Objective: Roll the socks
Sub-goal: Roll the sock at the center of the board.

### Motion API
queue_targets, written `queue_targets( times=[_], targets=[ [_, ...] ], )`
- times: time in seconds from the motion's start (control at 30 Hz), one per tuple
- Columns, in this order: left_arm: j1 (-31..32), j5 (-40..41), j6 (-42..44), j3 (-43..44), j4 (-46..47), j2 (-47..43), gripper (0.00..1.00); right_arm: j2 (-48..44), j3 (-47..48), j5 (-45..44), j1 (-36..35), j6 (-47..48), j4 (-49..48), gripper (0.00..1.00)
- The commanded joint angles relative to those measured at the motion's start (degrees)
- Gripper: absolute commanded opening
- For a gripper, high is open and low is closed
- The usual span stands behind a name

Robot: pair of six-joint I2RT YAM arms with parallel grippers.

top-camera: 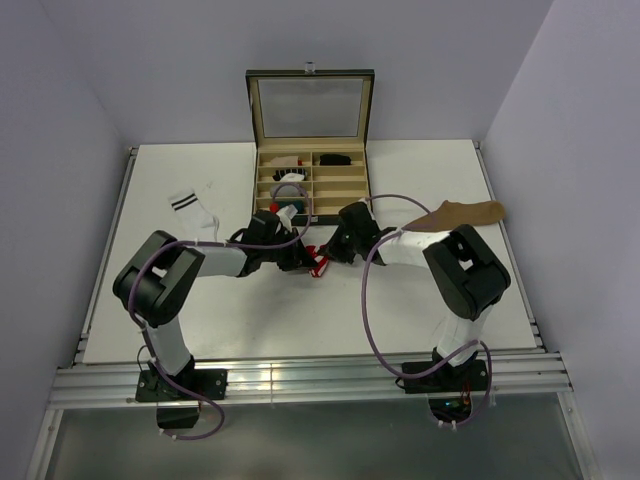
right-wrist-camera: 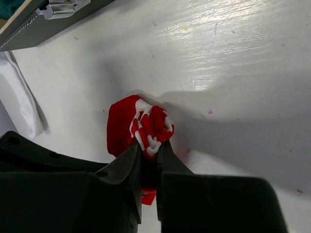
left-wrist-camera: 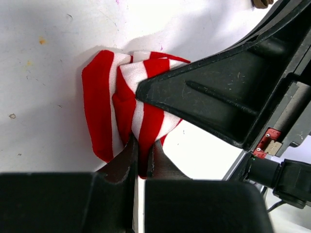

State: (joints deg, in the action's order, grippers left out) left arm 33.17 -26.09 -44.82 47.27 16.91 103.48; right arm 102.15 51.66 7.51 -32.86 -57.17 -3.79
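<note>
The red-and-white striped sock (top-camera: 317,260) lies bunched on the table between the two arms, just in front of the box. My left gripper (top-camera: 303,258) is shut on one fold of it (left-wrist-camera: 109,107), with red fabric pinched between the fingers (left-wrist-camera: 131,155). My right gripper (top-camera: 328,252) is shut on the crumpled other end (right-wrist-camera: 148,124), which bulges up past the fingertips (right-wrist-camera: 133,150). The white sock with two dark cuff stripes (top-camera: 195,212) lies flat at the left. The tan-brown sock (top-camera: 460,213) lies at the right, partly behind the right arm.
A compartment box (top-camera: 256,185) with its glass lid (top-camera: 310,105) standing open sits at the back centre and holds small dark and teal bundles. Its corner (right-wrist-camera: 48,19) shows close by in the right wrist view. The right gripper's body (left-wrist-camera: 218,97) crowds the left wrist view.
</note>
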Motion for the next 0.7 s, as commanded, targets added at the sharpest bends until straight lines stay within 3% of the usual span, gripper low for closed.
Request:
queue_targets(
  times=[0.0,0.17,0.2,0.4,0.67],
  targets=[
    [0.1,2.5,2.5,-1.5,-4.0,-1.3,0.08,1.2,2.2,-2.8,-0.6,1.3,5.7,0.0],
    [2.0,11.4,10.2,-1.5,-7.8,-9.6,0.26,1.6,4.3,-2.9,-0.6,1.9,9.6,0.0],
    [2.7,16.9,11.7,-1.3,-8.6,-10.7,0.28,1.6,4.5,-2.4,-0.6,2.0,9.8,0.0],
    [14.5,37.8,21.7,1.0,-12.3,-15.9,0.44,1.7,4.9,-1.9,-0.8,2.1,10.0,0.0],
    [25.7,59.2,28.6,3.4,-12.4,-11.5,0.46,2.1,5.4,-0.8,-0.8,2.4,10.3,0.0]
  ],
)
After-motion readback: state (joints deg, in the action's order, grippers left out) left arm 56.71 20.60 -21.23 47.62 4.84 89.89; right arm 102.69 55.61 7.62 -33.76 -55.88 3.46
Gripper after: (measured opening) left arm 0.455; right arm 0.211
